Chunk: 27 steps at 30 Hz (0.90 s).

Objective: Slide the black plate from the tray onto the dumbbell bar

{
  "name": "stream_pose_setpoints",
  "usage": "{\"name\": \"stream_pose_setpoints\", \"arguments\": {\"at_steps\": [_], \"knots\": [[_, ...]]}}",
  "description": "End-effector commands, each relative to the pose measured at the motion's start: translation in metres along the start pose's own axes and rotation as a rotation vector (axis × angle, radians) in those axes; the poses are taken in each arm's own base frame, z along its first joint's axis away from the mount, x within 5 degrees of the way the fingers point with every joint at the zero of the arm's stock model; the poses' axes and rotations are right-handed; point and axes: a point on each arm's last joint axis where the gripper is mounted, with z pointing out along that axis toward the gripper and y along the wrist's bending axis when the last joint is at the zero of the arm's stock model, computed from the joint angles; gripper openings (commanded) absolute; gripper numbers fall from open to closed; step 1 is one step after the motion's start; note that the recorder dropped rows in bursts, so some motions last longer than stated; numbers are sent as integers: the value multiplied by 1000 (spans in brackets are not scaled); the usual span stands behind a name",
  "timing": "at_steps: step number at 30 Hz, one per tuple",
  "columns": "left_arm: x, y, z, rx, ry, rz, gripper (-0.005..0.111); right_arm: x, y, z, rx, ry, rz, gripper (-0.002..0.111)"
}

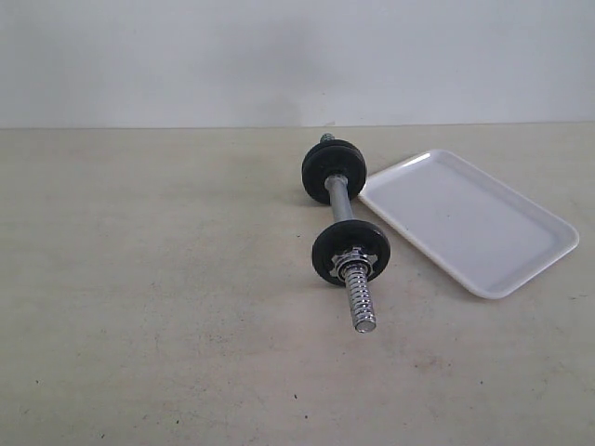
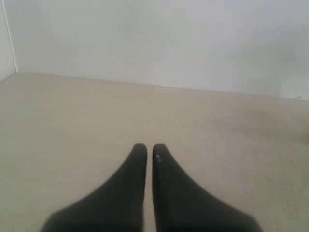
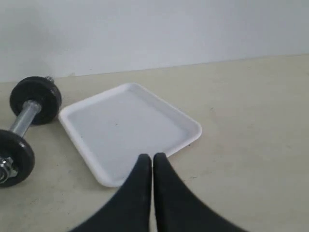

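Soft, even light fills all three views, pale and slightly washed out. The dumbbell bar (image 1: 337, 198) casts only a faint shadow on the tabletop (image 1: 139, 325), and its chrome end carries a small glint. Close to the lens, the left gripper (image 2: 149, 146) and right gripper (image 3: 152, 157) blur at their edges.

- I see open desk (image 1: 139, 316) all along the left of the dumbbell bar (image 1: 338, 199).
- On its right, the tray (image 1: 465, 218) crowds the far end, and the gap widens nearer the camera.
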Motion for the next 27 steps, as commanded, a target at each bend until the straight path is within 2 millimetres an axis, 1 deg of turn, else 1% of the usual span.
{"name": "stream_pose_setpoints", "arguments": {"at_steps": [1,2,6,12,21,27], "knots": [[1,0,0,0,-1,-12,4,9,-9,-11,101,29,78,0],[1,0,0,0,-1,-12,4,12,-11,-12,118,60,88,0],[1,0,0,0,-4,-12,4,12,-10,-12,116,63,83,0],[1,0,0,0,-4,-12,4,12,-10,-12,110,68,-14,0],[1,0,0,0,-4,-12,4,12,-9,-12,101,68,-2,0],[1,0,0,0,-4,-12,4,10,-8,-12,89,46,-46,0]]}}
